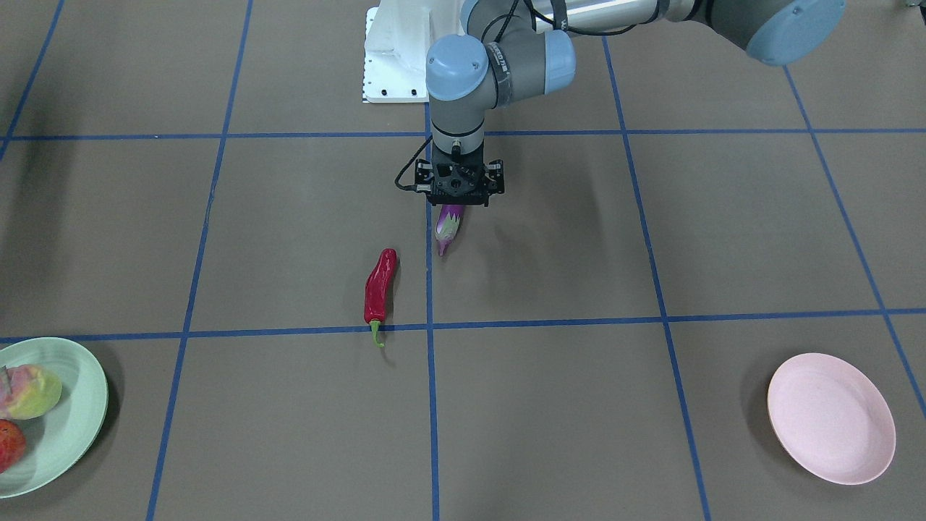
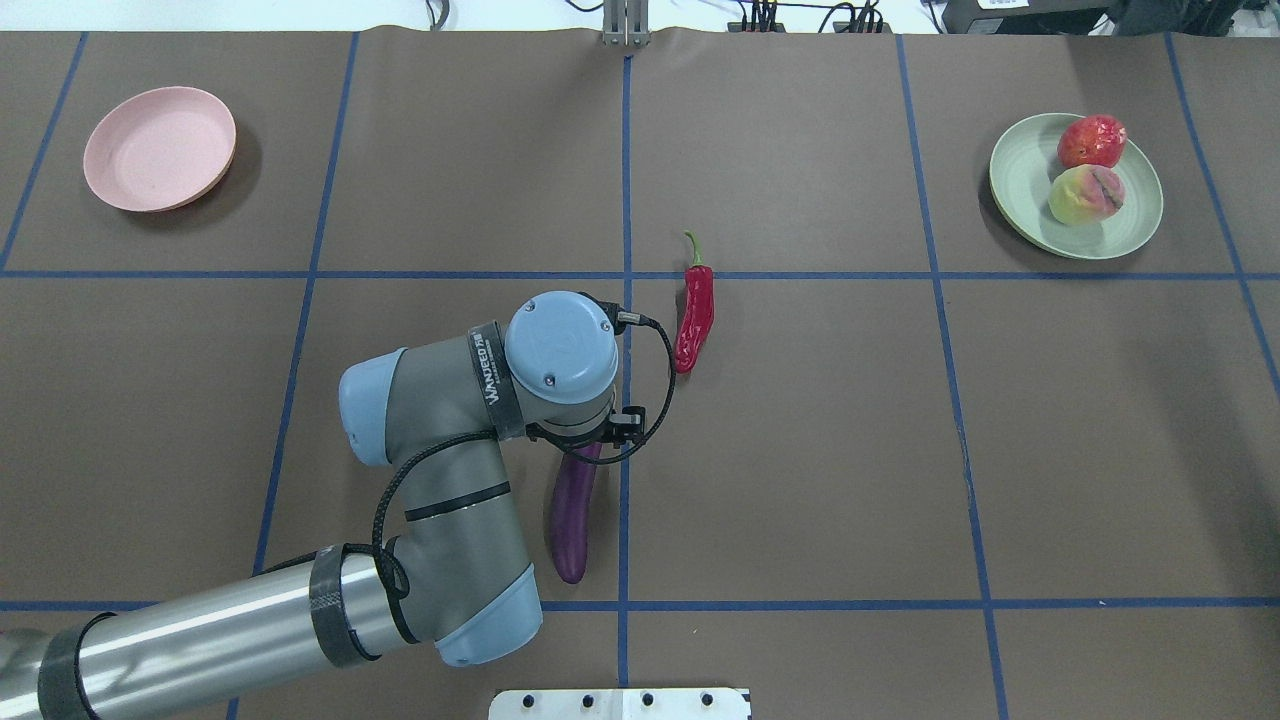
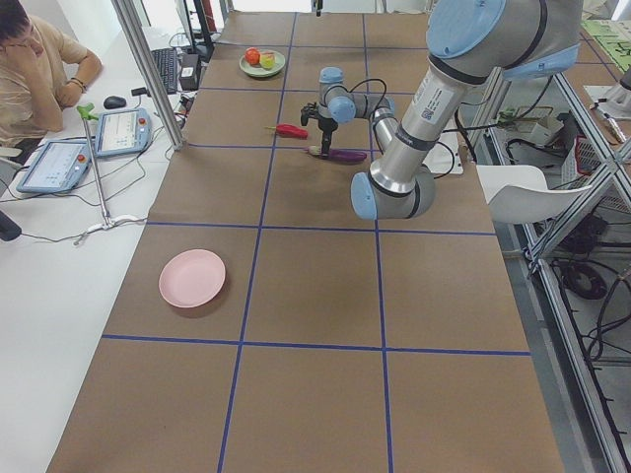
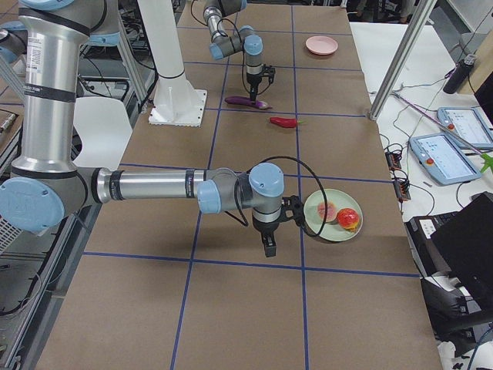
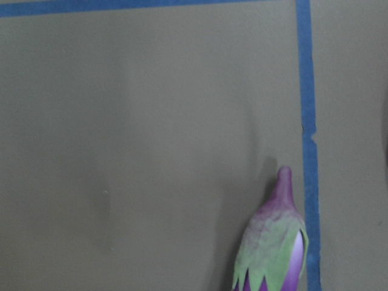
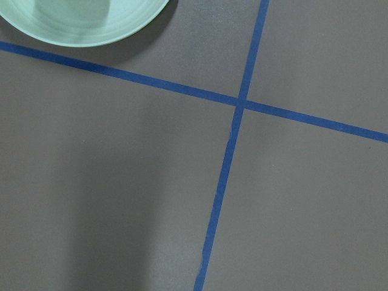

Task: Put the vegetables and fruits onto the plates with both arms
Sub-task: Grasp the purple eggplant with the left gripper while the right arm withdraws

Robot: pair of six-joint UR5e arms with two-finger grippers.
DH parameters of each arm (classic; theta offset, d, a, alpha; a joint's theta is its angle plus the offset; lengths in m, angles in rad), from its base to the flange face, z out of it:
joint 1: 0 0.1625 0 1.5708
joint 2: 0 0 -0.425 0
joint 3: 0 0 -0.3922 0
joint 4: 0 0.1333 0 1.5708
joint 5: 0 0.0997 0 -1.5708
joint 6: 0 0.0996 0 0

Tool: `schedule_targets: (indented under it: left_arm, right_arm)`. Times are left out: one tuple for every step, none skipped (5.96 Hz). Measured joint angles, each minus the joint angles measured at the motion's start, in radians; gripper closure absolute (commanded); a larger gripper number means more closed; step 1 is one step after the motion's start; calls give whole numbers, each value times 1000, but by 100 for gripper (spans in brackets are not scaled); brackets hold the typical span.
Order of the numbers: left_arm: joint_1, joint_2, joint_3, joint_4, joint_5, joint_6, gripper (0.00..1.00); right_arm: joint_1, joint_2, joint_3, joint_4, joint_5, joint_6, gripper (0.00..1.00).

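The purple eggplant (image 1: 448,226) lies flat on the table near the centre (image 2: 573,520). My left gripper (image 1: 457,201) stands straight down over its green-capped stem end, which shows in the left wrist view (image 5: 276,248). Its jaws look spread to either side of the eggplant. The red chili (image 1: 378,288) lies just beside it, untouched. The mint green plate (image 2: 1020,180) holds the peach (image 2: 1085,195) and the bumpy red fruit (image 2: 1092,140). My right gripper (image 4: 268,248) hovers low just off that plate; I cannot tell if it is open. The pink plate (image 2: 160,148) holds nothing.
The white base block (image 1: 394,58) stands at the robot's edge of the table. Blue tape lines grid the brown table cover. The green plate's rim (image 6: 91,24) shows at the top of the right wrist view. An operator sits beyond the far edge.
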State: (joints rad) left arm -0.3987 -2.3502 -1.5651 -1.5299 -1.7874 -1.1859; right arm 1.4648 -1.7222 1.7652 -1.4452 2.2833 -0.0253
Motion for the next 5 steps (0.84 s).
schedule_targets:
  left_arm:
    - [13, 1, 1, -4, 2, 2, 12]
    - [17, 2, 4, -10, 4, 9, 18]
    - [18, 3, 9, -13, 5, 20, 17]
    - [18, 3, 19, -15, 5, 28, 20]
    - [18, 2, 28, -16, 5, 32, 82]
  right_arm:
    - [0, -2, 0, 1, 0, 1, 1]
    - [0, -5, 0, 1, 0, 0, 1]
    - [0, -6, 0, 2, 1, 0, 1]
    - [0, -6, 1, 2, 4, -1, 1]
    - [0, -6, 2, 2, 5, -1, 1]
